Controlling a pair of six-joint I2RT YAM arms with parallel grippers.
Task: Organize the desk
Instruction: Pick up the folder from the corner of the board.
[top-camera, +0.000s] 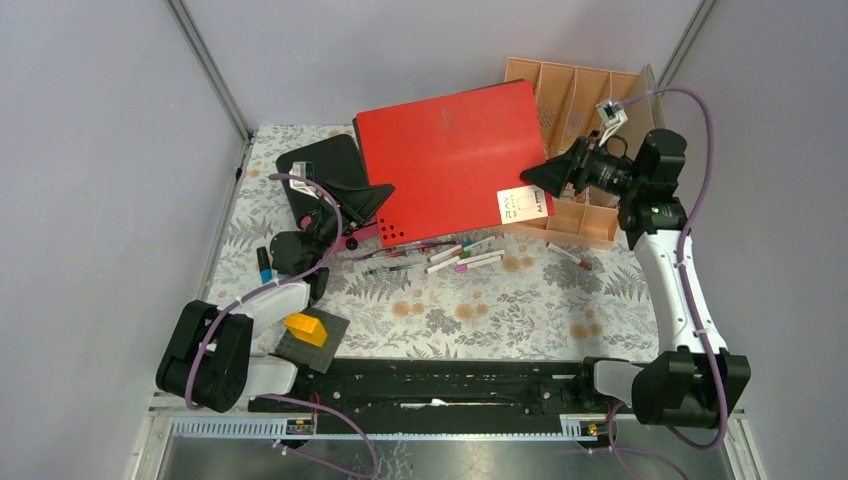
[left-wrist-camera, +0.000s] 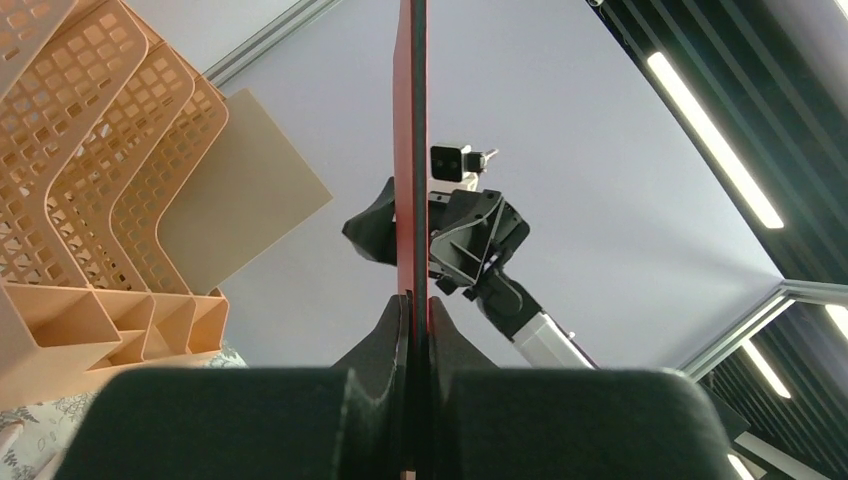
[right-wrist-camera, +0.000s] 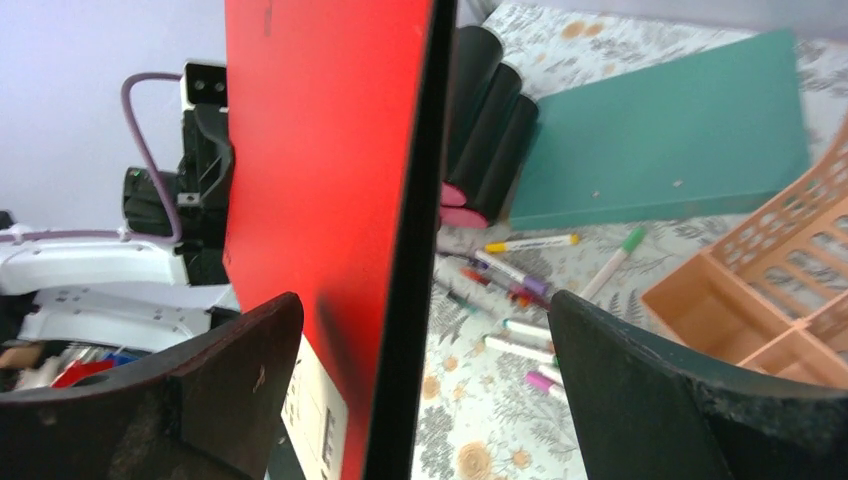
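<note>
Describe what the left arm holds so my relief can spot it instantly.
Find the peach file rack at the far right corner of the desk. Just left of it, raised over the scattered markers, is the red folder, pinched by the left fingers. It's the only big red panel, white label at one corner.

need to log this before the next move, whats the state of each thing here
red folder, closed, raised off the desk, tilted
left pincer, shut on the red folder's edge
right pincer, open, straddling the folder's edge, not gripping
markers, loose, scattered on the desk
teal folder, closed, lying down
file rack, one beige sheet in it
</note>
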